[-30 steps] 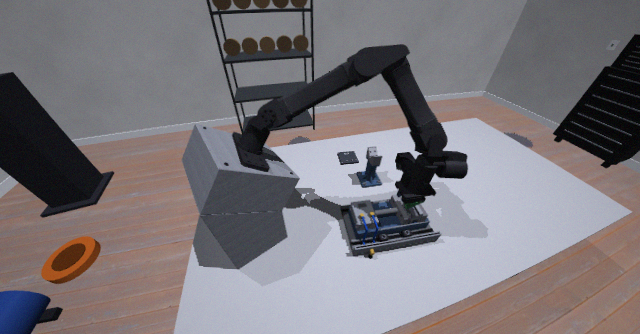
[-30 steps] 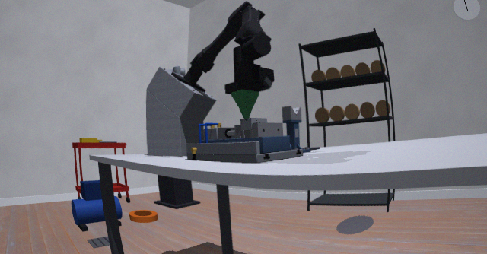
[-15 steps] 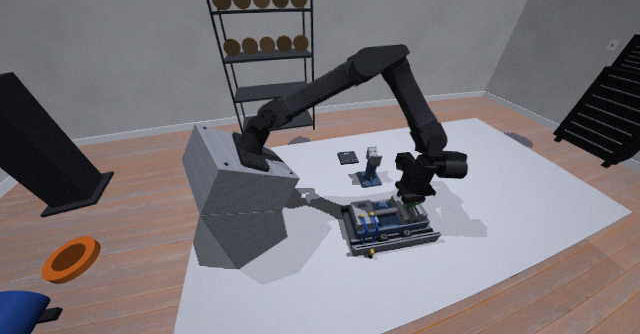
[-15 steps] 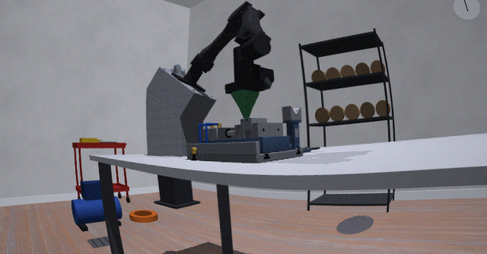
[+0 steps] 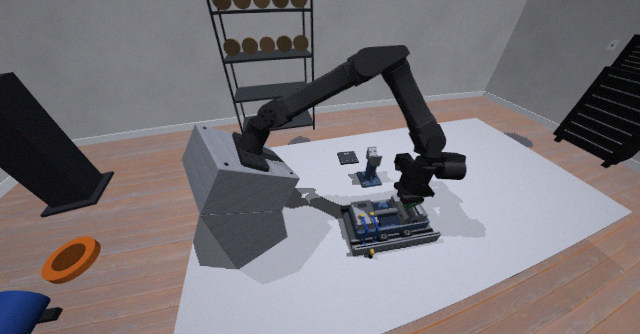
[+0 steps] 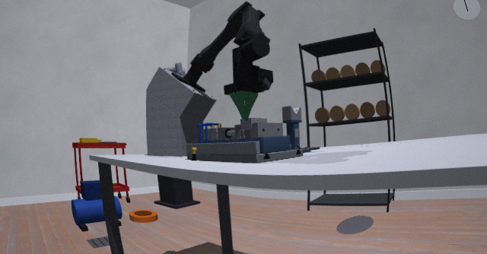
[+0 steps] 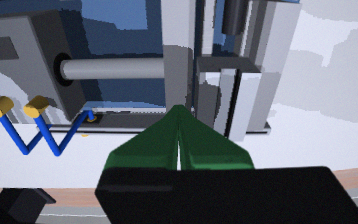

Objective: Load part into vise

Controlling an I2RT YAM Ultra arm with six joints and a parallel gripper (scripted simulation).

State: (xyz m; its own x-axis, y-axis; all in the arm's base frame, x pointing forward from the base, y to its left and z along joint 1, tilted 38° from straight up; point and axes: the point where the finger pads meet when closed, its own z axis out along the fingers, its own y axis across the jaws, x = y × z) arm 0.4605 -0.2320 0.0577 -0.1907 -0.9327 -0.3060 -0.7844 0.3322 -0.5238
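Gripper (image 5: 411,206) (image 6: 246,119) (image 7: 178,112), shut, hovers beside the gray slotted part (image 6: 254,121) (image 7: 248,95).

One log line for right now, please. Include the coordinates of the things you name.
claw (image 5: 411,206) (image 6: 246,118) (image 7: 178,112): shut, empty | position: above vise (image 5: 377,230) (image 6: 275,144) (image 7: 122,90) | V-block (image 5: 372,154) (image 6: 291,114): no part lying in it

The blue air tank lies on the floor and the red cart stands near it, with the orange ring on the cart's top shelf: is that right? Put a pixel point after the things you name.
Not quite: the exterior view shows the orange ring (image 5: 91,255) (image 6: 143,218) on the floor.
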